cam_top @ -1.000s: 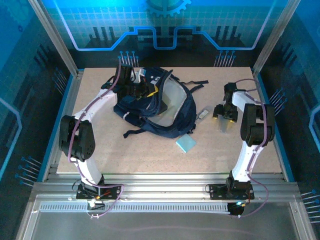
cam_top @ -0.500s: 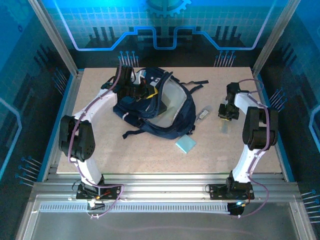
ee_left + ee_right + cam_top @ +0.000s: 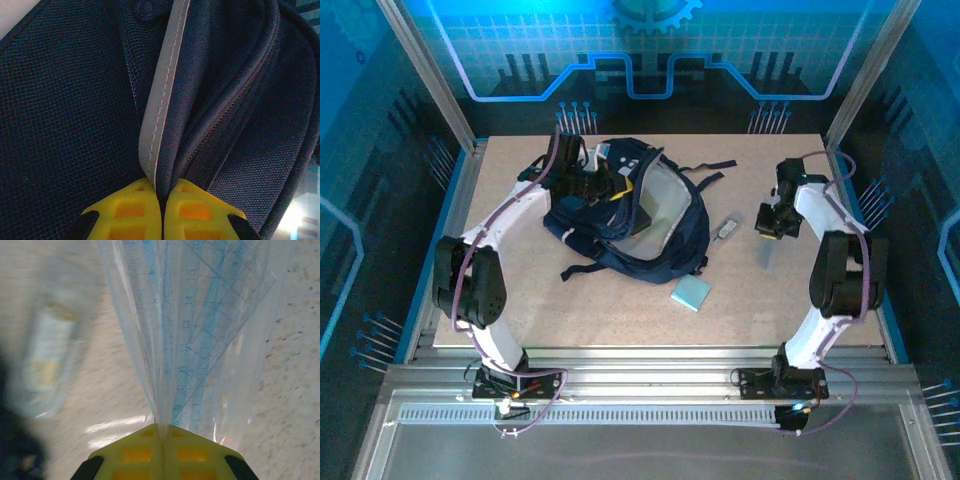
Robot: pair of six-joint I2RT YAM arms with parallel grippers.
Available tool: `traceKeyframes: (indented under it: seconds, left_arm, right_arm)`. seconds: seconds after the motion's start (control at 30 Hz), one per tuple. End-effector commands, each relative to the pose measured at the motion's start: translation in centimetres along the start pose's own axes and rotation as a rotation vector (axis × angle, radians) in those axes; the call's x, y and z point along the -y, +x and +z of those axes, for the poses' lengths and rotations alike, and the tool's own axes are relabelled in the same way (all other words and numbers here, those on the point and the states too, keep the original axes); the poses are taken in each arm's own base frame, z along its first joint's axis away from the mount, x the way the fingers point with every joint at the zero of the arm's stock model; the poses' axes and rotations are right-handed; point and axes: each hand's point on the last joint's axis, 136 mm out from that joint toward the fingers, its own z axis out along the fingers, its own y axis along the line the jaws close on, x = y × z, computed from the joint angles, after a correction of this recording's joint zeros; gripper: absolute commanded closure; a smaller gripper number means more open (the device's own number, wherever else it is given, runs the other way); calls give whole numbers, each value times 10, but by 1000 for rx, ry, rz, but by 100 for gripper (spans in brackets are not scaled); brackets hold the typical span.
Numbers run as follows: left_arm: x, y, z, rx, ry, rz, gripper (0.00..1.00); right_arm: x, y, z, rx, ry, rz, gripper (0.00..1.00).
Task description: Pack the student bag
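The student bag (image 3: 665, 225), dark navy with pale patches, lies open at the back middle of the table. My left gripper (image 3: 608, 186) is shut on its rim; in the left wrist view the yellow fingertips (image 3: 132, 200) pinch a fold of navy fabric beside a grey stripe (image 3: 160, 115). At the right, my right gripper (image 3: 772, 224) is shut on a clear plastic sleeve of blue rulers (image 3: 200, 330), which hangs from the closed gripper (image 3: 161, 427) above the table.
A small clear packet (image 3: 725, 228) lies between the bag and the right gripper, and shows blurred in the right wrist view (image 3: 47, 360). A pale teal pad (image 3: 691, 293) lies in front of the bag. Black straps (image 3: 705, 170) trail behind it.
My right gripper has shut on the ruler sleeve and drawn it up off the table. The left arm has shifted a little with the bag's rim, and the bag has moved slightly.
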Motion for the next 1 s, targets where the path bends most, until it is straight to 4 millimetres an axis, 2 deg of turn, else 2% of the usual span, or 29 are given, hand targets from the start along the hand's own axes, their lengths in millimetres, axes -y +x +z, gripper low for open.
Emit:
traceKeyframes:
  seconds: [0.0,0.07,0.17,0.23,0.3,0.4,0.57,0.7,0.87,0.97]
  left_arm:
    - [31,-8,-15,20,99,18,100]
    - [38,-9,-15,20,128,12,100]
    - [44,-10,-17,19,153,2,100]
    - [47,-10,-19,18,166,1,100]
    - [52,-9,-19,12,189,-12,100]
    - [58,-7,-19,8,223,-24,100]
    - [66,-10,-24,33,251,-34,100]
    - [72,-6,-23,19,273,-46,100]
    - [73,1,-20,2,274,-57,100]
    - [74,2,-20,7,278,-63,100]
  right_arm:
    - [-53,11,-48,32,-216,-29,100]
    - [-81,18,-58,37,-328,-34,100]
    - [-133,28,-66,30,-513,-61,100]
    - [-166,34,-63,26,-584,-80,100]
    - [-212,40,-60,25,-701,-136,100]
    - [-263,45,-44,7,-746,-206,100]
    - [-334,44,-11,-28,-829,-225,100]
    - [-376,30,13,-13,-882,-166,100]
    - [-403,2,42,64,-894,-17,100]
    - [-421,-3,50,61,-923,9,100]
